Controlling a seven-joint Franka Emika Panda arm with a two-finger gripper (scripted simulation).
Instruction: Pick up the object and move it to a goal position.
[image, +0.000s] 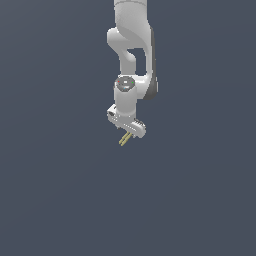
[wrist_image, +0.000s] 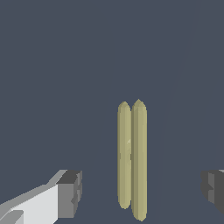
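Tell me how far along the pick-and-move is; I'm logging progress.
Done: the gripper is lined up with the object, which sits between the jaws. In hand: the grasp. In the wrist view the jaws stand wide, with clear gaps on both sides of the object, so nothing is gripped. Left: closing, lifting and carrying it to the goal. Neither view shows a goal marker.

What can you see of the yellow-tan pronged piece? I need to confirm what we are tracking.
The object is two slender yellow-tan rods lying side by side and parallel, with rounded, slightly pointed ends and a smooth matte look. One rod reaches a little further than the other. In the wrist view it sits between the spread jaws, with a clear gap on each side and nothing touching it. In the exterior view it shows as a tiny tilted pair just below the gripper, against a plain dark ground.
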